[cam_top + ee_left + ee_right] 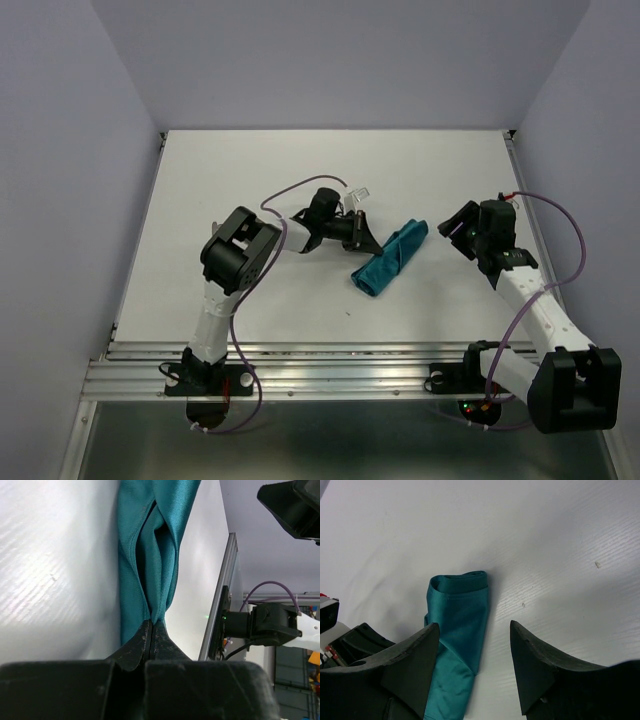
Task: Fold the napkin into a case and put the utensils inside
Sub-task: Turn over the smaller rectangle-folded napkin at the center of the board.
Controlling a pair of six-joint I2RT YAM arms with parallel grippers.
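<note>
The teal napkin (pixel 390 258) lies on the white table as a narrow, long folded case, slanting from near left to far right. My left gripper (pixel 368 240) is at its left side, and in the left wrist view its jaws (pixel 152 624) are shut on a pinch of the cloth (pixel 145 555). My right gripper (pixel 457 228) is open and empty, just right of the case's far end. In the right wrist view its fingers (pixel 472 627) stand wide apart above the rolled end of the napkin (pixel 457 615). No silver utensils show clearly.
A small pale, glinting object (pixel 358 192) lies behind the left wrist; I cannot tell what it is. Purple cables loop from both arms. The table's metal rail (pixel 300 360) runs along the near edge. Walls enclose the far and side edges.
</note>
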